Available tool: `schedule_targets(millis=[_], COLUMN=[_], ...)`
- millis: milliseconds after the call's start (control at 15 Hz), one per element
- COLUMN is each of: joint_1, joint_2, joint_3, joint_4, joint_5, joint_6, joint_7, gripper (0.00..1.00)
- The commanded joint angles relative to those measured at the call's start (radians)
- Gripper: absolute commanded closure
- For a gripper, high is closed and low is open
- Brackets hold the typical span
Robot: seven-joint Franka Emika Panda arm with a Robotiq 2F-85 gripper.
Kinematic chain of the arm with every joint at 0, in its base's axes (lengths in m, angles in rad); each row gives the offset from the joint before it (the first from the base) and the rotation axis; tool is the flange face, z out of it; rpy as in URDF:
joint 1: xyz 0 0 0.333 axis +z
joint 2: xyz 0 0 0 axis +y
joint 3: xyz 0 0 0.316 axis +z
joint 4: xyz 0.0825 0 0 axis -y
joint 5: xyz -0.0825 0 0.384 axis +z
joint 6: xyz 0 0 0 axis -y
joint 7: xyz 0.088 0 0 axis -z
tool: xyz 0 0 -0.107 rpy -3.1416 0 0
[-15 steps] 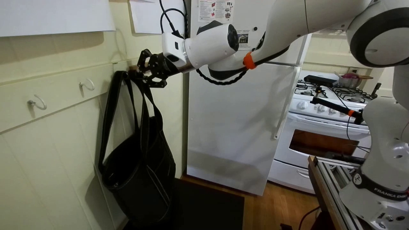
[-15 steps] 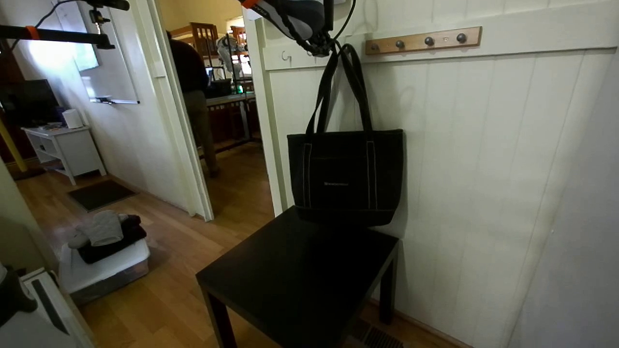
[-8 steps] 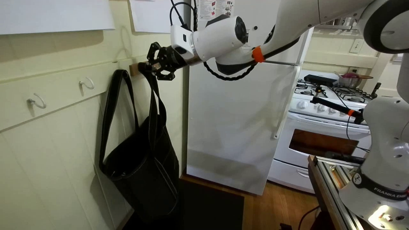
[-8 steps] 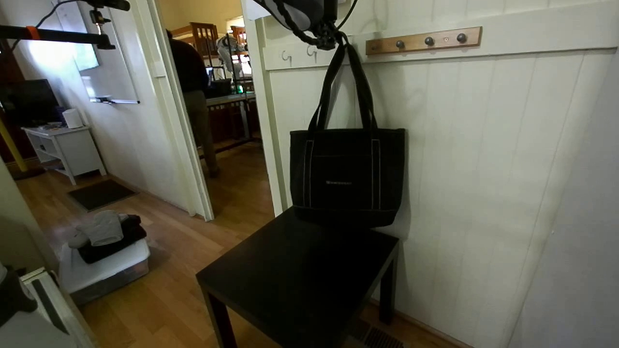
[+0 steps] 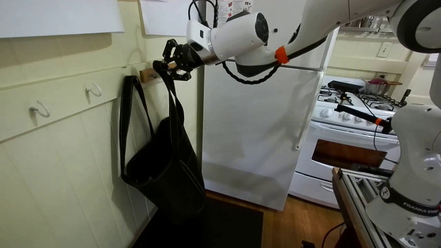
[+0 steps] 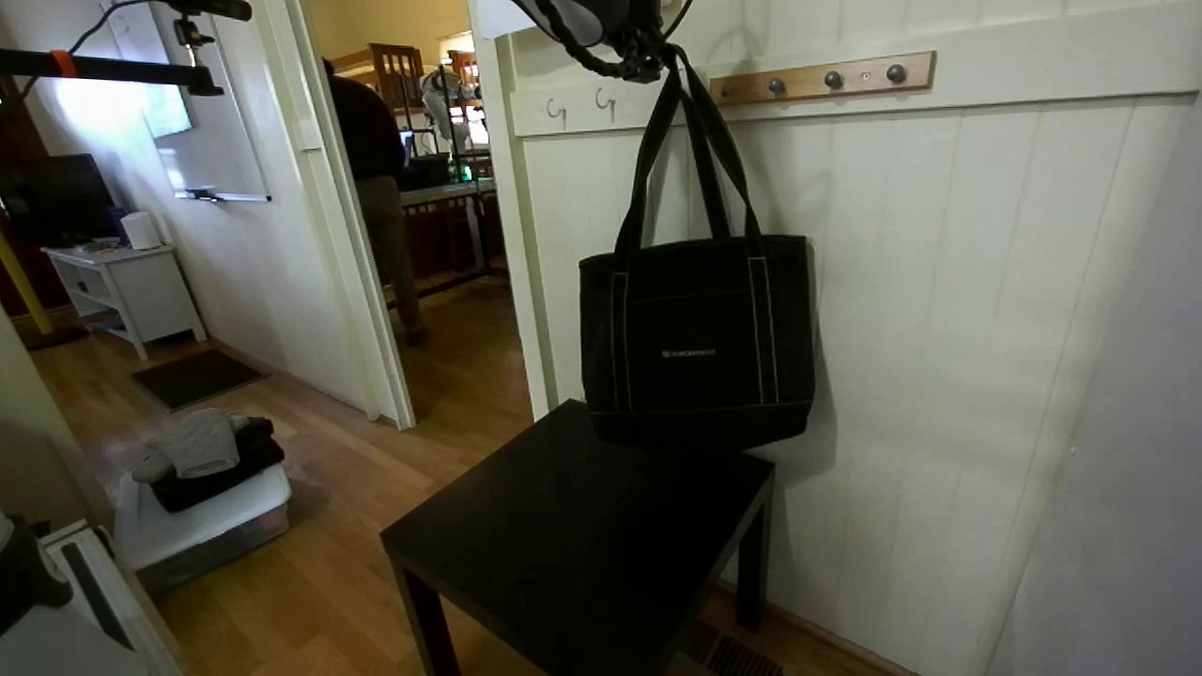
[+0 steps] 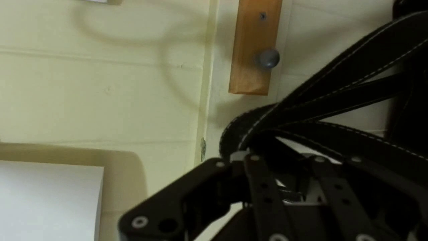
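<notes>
Gripper (image 5: 168, 65) clamped on a strap (image 7: 361, 63) of the bag (image 6: 698, 324), near the end of the peg rail (image 7: 252, 50). Bag hangs below the gripper, lower than the rail, mouth tilted. Second strap (image 5: 126, 106) arches clear of the gripper.

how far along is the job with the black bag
Done: one strap of the bag is gripped. In hand: the pincer is shut on it, with the bag hanging below. Left: probably release; the strap is not yet free. The other strap loops near the wall; what bears it is hidden.
</notes>
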Motion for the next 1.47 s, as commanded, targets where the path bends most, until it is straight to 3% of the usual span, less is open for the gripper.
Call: schedule_targets(millis=[0,67,933,1000,1067,1133,1200,1267,1400], joint_1=[0.0,0.001,-0.067,-0.196,-0.23,-0.164,-0.196,-0.335,-0.401], joint_2=[0.0,0.0,0.095,0.047,0.056,0.111,0.118,0.077,0.09], joint_3=[0.0,0.0,0.022,0.211,0.253,0.145,0.179,0.373,0.454], joint_4=[-0.001,-0.001,0.157,0.142,0.155,0.193,0.205,0.192,0.216], joint_5=[0.0,0.0,0.033,0.05,0.053,0.05,0.059,0.057,0.055], joint_6=[0.0,0.0,0.147,0.097,0.101,0.164,0.165,0.101,0.096], joint_7=[0.001,0.001,-0.005,-0.108,-0.124,-0.065,-0.084,-0.173,-0.21], gripper=[0.89,0.97,0.97,0.97,0.97,0.97,0.97,0.97,0.97])
